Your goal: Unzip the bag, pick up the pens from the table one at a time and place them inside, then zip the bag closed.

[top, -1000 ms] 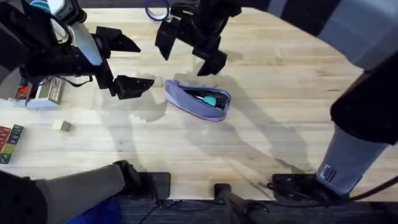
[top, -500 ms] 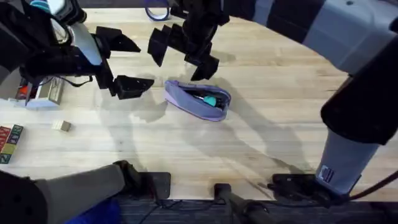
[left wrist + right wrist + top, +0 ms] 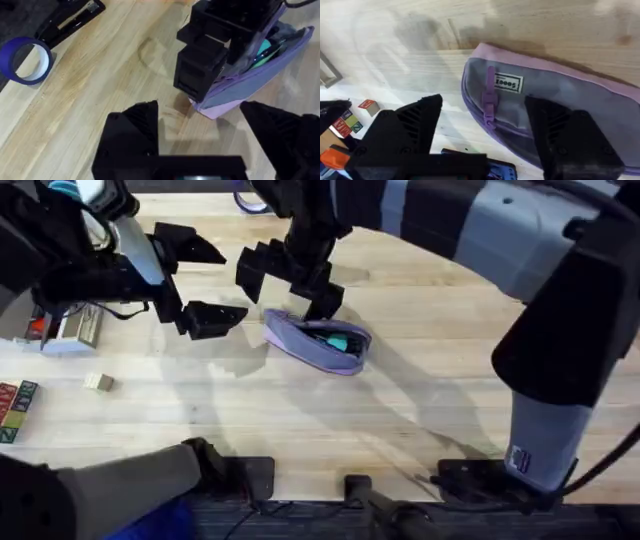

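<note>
The lavender bag (image 3: 318, 346) lies on the table (image 3: 420, 380) with its zipper open. A green pen (image 3: 338, 338) shows inside, with something dark beside it. My right gripper (image 3: 290, 288) hangs open just over the bag's left end. In the right wrist view the bag (image 3: 560, 100) and its purple zipper pull (image 3: 490, 100) sit between the spread fingers (image 3: 405, 130). My left gripper (image 3: 205, 280) stands open to the left of the bag, apart from it. The left wrist view shows the right gripper (image 3: 210, 55) against the bag (image 3: 260, 82) and the green pen (image 3: 262, 50).
A blue tape roll (image 3: 25, 60) and a black stapler (image 3: 70, 20) lie at the far side of the table. Coloured blocks (image 3: 15, 410), a small wooden block (image 3: 98, 382) and a box (image 3: 65, 330) sit at the left edge.
My right gripper has moved left and come down closer to the bag's left end. The left arm and the bag have stayed still.
</note>
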`<state>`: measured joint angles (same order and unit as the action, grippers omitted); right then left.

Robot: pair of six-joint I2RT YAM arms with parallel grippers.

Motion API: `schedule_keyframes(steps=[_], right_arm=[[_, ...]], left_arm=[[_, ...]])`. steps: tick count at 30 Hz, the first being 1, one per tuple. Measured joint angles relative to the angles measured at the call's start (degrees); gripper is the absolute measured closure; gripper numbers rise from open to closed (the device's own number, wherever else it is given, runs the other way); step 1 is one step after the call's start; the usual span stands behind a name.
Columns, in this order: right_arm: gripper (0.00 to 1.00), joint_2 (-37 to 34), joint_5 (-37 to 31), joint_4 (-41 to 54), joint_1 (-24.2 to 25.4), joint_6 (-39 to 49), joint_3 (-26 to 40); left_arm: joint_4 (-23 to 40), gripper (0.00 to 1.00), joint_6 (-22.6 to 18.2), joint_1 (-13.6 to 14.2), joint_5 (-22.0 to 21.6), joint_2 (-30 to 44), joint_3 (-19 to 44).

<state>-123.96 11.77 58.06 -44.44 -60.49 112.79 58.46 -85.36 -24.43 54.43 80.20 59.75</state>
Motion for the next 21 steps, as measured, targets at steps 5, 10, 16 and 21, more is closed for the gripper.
schedule_keyframes(steps=[5, 10, 16, 21], right_arm=[[0.112, -0.02, -0.02, 0.0, -0.27, 0.0, 0.0], [0.189, -0.02, 0.0, 0.0, -0.42, 0.0, 0.0], [0.349, -0.02, 0.0, 0.0, -0.44, -0.39, 0.0], [0.448, -0.02, 0.0, 0.0, -0.44, -0.45, 0.0]], left_arm=[[0.0, 0.007, 0.0, 0.0, 0.0, 0.0, 0.0], [0.02, 0.007, 0.0, 0.0, 0.0, 0.0, 0.0], [0.0, 0.007, 0.0, 0.0, 0.0, 0.0, 0.02], [0.0, 0.007, 0.0, 0.0, 0.02, 0.0, 0.01]])
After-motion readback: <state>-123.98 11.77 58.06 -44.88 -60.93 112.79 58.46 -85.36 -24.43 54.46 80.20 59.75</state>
